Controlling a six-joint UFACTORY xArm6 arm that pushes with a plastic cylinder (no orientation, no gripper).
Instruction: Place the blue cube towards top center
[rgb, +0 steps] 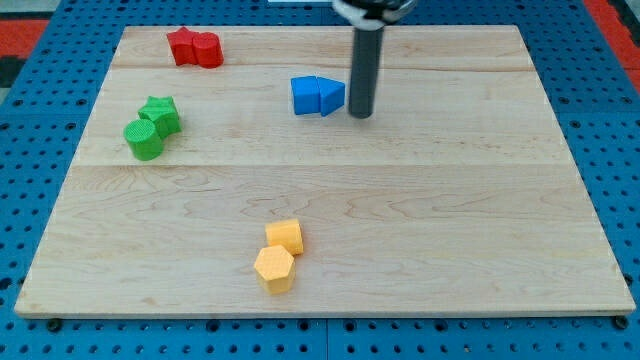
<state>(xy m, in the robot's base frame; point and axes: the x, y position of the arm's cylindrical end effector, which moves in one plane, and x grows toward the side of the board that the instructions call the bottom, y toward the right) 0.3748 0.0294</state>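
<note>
My tip (360, 114), the bare lower end of the straight dark rod, is holding nothing and standing on the pale wooden board (450, 220) just to the view's right of the blue triangular block (331, 96). That block is touching the blue cube (306, 96), which is sitting a little left of the board's top centre. Well apart, two red blocks (195, 47) are lying at top left, a green star-shaped block (160, 113) and green cylinder (144, 139) at left, and a yellow cube (285, 236) and yellow hexagonal block (274, 268) near the bottom.

We see my tip (360, 114) just right of a blue triangular block (332, 96) touching the blue cube (306, 96), on the wooden board (450, 220) near top center.
</note>
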